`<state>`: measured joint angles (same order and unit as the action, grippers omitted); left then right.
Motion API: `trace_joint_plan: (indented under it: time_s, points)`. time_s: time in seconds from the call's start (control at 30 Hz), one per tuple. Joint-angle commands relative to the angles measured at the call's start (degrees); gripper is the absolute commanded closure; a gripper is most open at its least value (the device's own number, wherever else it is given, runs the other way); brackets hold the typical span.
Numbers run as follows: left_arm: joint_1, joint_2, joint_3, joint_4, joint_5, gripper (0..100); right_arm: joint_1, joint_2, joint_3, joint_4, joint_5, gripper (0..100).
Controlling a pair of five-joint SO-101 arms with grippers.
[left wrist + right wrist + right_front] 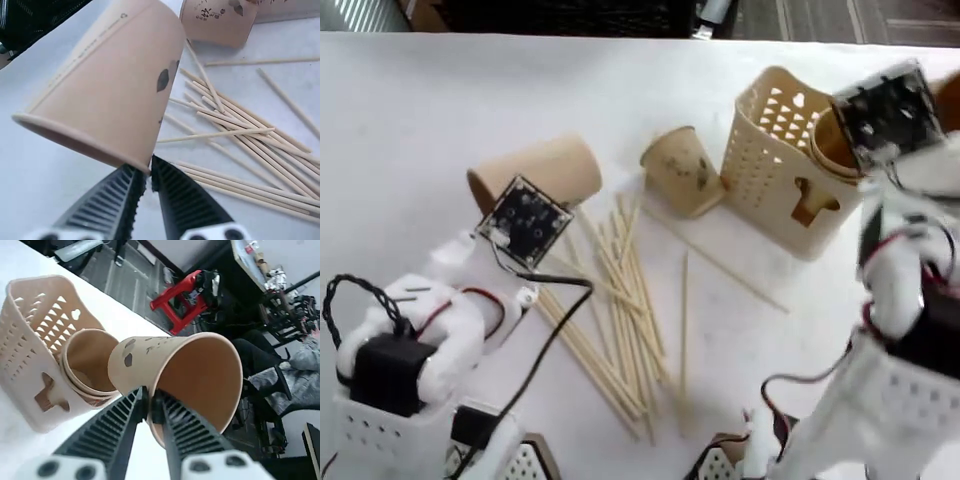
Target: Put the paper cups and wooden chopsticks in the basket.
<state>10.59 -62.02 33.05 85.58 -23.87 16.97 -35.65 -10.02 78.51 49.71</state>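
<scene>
Plainly, the tan paper cup [110, 85] taken by the left gripper [147, 169] is judged light, thin-walled and easily crushed. Its rim is clamped between the ribbed black jaws, and it lies on its side; whether it rests on the white table [420, 100] or hangs just above cannot be told. A second tan paper cup [190, 375] is likewise pinched at the rim by the right gripper [150, 396], held tilted just beside the cream perforated plastic basket [25, 325], in which nested cups [90, 357] sit. A third paper cup [682, 170] is tipped just beside the basket's wall. The thin wooden chopsticks [620, 310] lie fanned between the arms. Being slim, stiff and smooth, they are judged best taken mid-length, a few at a time. Open room is found between the pile and the basket. The basket's tall rim must be cleared, and the table's far edge lies near behind it.
</scene>
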Motion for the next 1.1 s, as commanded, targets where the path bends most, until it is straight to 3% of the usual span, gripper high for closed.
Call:
trace_joint_plan:
  time_s: [0.0,0.27,0.47,0.63,0.77,0.93,1.07]
  points:
    - [-0.48,-0.84,0.0,-1.49,0.62,98,-1.89,4.18,-2.46,-1.36,3.08,97.9]
    - [-0.48,-0.84,0.0,-1.41,0.7,98,-2.59,9.19,-2.46,-2.59,4.22,97.9]
    - [-0.48,-0.84,-0.35,-1.32,0.7,98,-4.35,10.24,-2.46,2.15,6.51,97.1]
    - [-0.13,-0.92,-0.53,-1.58,0.7,98,-5.32,9.71,-4.57,3.12,5.63,80.3]
    - [-0.4,-0.66,-2.46,-3.52,0.7,98,-4.35,9.71,-13.8,5.41,-1.93,73.3]
    - [-0.04,-0.66,-4.75,-10.2,0.53,98,-1.27,9.71,-26.99,19.38,-2.64,77.9]
    - [0.04,-0.66,-4.4,-19.43,0.44,98,6.37,9.45,-23.12,20.0,-2.73,98.4]
